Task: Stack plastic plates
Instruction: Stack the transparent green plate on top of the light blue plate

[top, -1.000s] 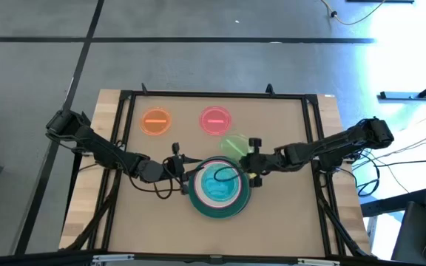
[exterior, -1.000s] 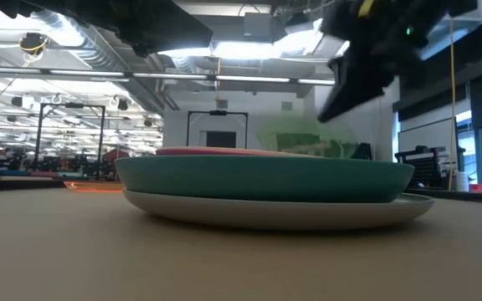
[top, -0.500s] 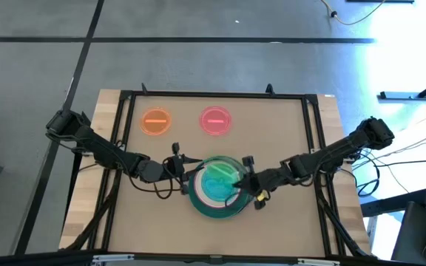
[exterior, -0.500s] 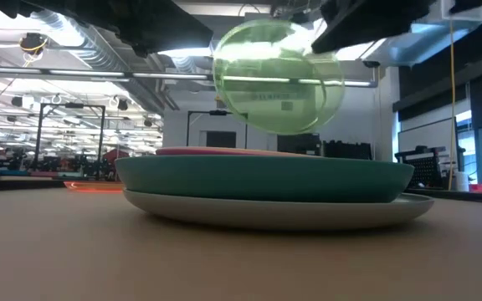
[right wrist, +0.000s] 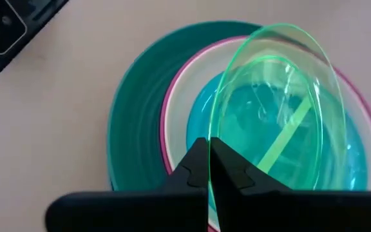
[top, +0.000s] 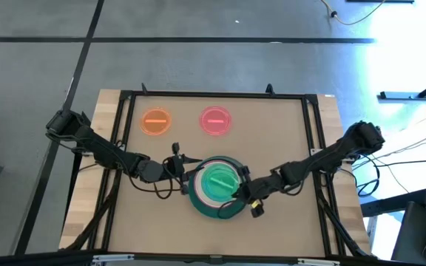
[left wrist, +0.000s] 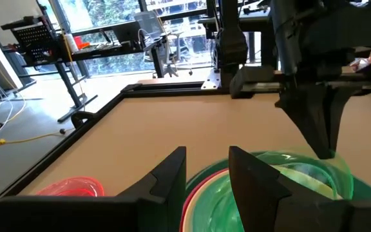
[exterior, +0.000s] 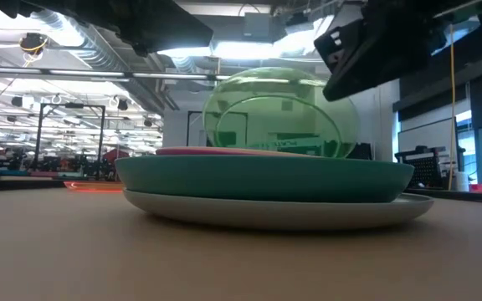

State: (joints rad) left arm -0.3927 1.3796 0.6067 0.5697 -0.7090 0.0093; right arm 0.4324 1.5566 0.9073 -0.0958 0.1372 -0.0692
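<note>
A stack of plastic plates [top: 217, 191] sits mid-table: a pale large plate [exterior: 274, 211] at the bottom, then a large teal one [exterior: 266, 179], magenta [right wrist: 166, 109], cream and a blue one [right wrist: 237, 129]. My right gripper [top: 238, 194] is shut on a clear green small plate [exterior: 279, 113] above the stack. The green plate's lower edge is hidden behind the stack's rim. My left gripper [top: 181, 171] stands open at the stack's left side, touching nothing. An orange plate [top: 156, 122] and a pink plate [top: 215, 120] lie flat at the far side. My right gripper pinches the green plate's rim [right wrist: 210, 147] between its two fingers, on the edge toward the table's near right. The fingers slant down from the right. The plate is steeply tilted over the stack's middle; whether its lower edge touches the stack I cannot tell.
A black frame [top: 213, 94] runs around the work area. Bare tabletop lies to the left, right and near side of the stack.
My right gripper has carried the green plate from the stack's far right toward the near edge and slightly left, over the stack's middle, tipping further downward. The plate has sunk closer to the stack and stands steeply tilted. My left gripper has kept still.
</note>
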